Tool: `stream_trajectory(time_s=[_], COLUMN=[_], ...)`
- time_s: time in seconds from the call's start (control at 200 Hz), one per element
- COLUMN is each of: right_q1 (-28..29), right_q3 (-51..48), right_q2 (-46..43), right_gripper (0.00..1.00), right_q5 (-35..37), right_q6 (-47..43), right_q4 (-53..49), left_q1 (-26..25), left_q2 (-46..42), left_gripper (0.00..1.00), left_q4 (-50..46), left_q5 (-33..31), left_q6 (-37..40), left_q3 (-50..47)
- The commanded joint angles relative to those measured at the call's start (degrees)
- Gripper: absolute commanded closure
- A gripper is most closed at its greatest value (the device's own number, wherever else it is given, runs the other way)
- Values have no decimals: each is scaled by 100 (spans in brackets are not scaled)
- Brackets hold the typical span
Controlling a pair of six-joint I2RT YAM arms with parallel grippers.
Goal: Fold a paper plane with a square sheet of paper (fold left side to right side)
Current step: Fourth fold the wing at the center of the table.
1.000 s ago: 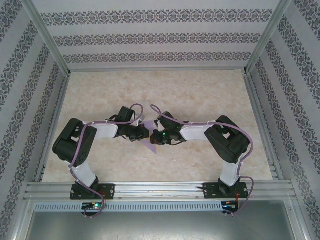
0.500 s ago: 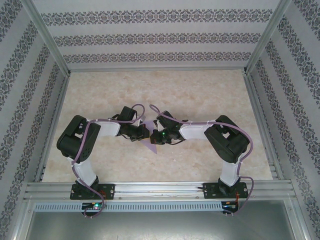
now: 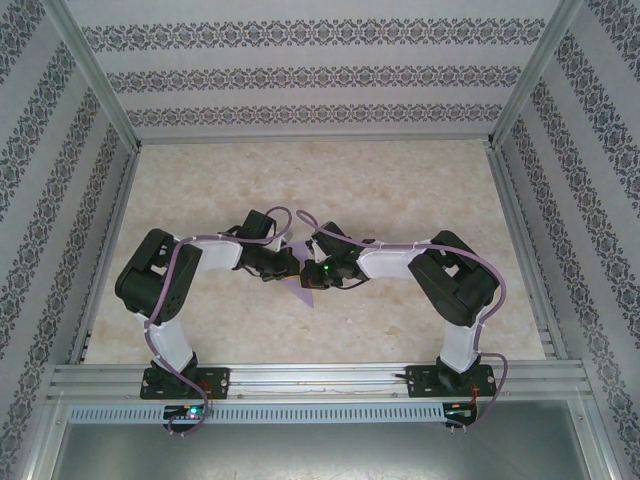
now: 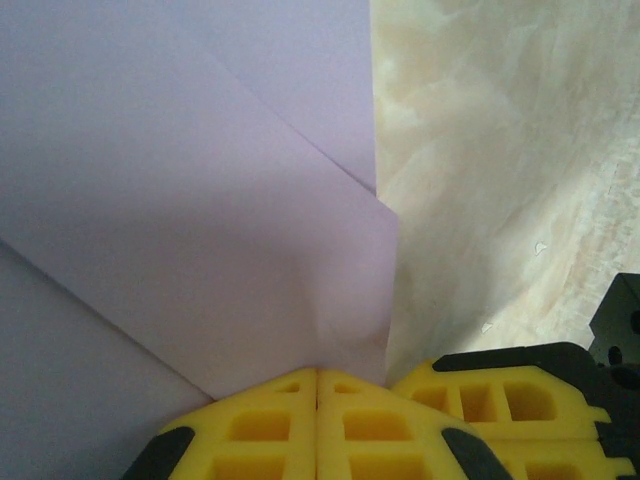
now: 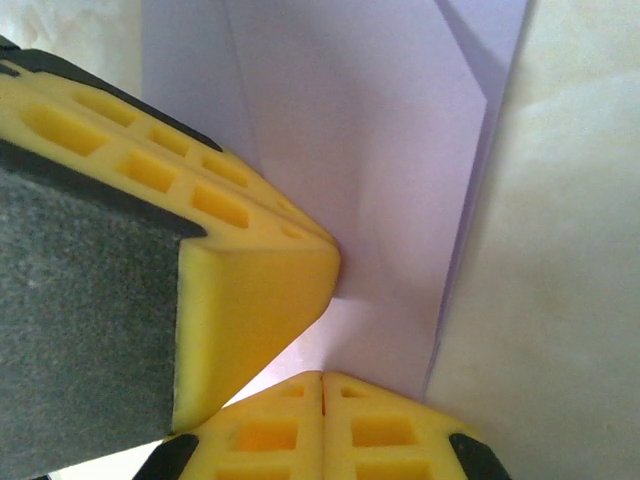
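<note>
The square sheet of paper (image 3: 302, 290) is a creased, pointed lilac shape lying on the table's middle, its tip toward the arms. In the left wrist view the paper (image 4: 180, 200) shows layered flaps with diagonal creases. My left gripper (image 4: 317, 377) is shut, its yellow tips pressed against the paper's edge. My right gripper (image 5: 322, 380) is shut too, tips down on the paper (image 5: 390, 170). The two grippers meet over the sheet, left gripper (image 3: 289, 266) beside right gripper (image 3: 308, 270). The left gripper's fingers (image 5: 200, 230) cross the right wrist view.
The beige marbled tabletop (image 3: 400, 190) lies open around the paper. Patterned walls (image 3: 320, 75) and aluminium frame rails (image 3: 300, 378) bound it at the back, sides and front.
The left arm has shifted slightly rightward toward the right gripper. The paper and the right arm stay about where they were.
</note>
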Motion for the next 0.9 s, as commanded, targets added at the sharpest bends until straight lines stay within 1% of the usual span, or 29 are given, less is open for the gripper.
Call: stream_trajectory(time_s=[0.0, 0.655, 0.829, 0.894], right_q1=[128, 141, 102, 82], right_q3=[-301, -340, -336, -299], right_q2=[543, 482, 343, 246], right_gripper=[100, 100, 100, 100], right_q5=[694, 632, 424, 320], right_q6=[-193, -193, -193, -193], right_q4=[-1112, -1126, -934, -823], left_q1=[130, 681, 731, 757], left_q2=[286, 637, 446, 302], left_gripper=[94, 92, 92, 89], left_q4=[-67, -357, -400, -446], left_q5=[-888, -831, -661, -592], left_q6=[280, 665, 750, 794], left_q3=[206, 1002, 1144, 1179])
